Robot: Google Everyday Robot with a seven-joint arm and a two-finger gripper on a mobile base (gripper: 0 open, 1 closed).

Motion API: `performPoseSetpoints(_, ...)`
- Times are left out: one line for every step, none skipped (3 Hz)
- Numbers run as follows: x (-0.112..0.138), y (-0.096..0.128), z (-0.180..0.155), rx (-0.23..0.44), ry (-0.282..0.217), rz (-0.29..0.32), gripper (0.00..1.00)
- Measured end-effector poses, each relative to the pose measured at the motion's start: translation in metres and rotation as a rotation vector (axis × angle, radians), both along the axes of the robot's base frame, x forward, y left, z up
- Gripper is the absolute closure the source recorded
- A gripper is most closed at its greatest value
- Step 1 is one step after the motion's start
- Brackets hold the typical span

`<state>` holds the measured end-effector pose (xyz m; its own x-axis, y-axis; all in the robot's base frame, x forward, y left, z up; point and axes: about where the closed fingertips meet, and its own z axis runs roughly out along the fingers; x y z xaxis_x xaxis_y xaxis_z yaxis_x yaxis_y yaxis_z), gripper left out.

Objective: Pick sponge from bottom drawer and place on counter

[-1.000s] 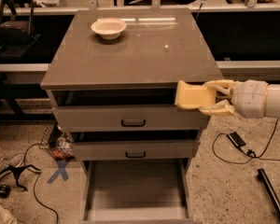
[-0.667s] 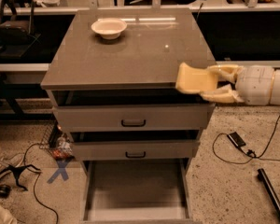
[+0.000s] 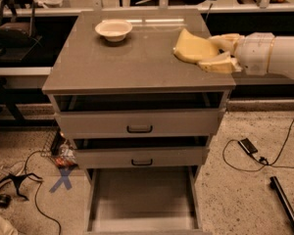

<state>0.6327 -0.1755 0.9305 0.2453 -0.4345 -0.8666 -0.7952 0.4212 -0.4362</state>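
Observation:
The pale yellow sponge (image 3: 192, 48) is held in my gripper (image 3: 211, 53), which reaches in from the right over the right side of the counter (image 3: 132, 62). The cream fingers (image 3: 218, 64) are shut on the sponge's right end, and the sponge hangs clearly above the counter surface. The bottom drawer (image 3: 143, 199) is pulled fully out at the foot of the cabinet, and its flat grey floor shows bare.
A white bowl (image 3: 113, 30) sits at the back left of the counter. The two upper drawers (image 3: 139, 124) with black handles stand slightly open. Cables and a black box (image 3: 248, 146) lie on the floor right; a blue X mark (image 3: 62, 178) left.
My gripper has lifted the sponge from in front of the top drawer's right corner up and back over the right side of the counter.

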Motion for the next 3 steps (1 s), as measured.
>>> performPoseSetpoints(0.043, 0.015, 0.002, 0.016, 0.063, -0.048, 1.00)
performPoseSetpoints(0.083, 0.029, -0.003, 0.016, 0.129, -0.098, 1.00)
performPoseSetpoints(0.126, 0.041, -0.024, 0.006, 0.220, -0.150, 1.00)
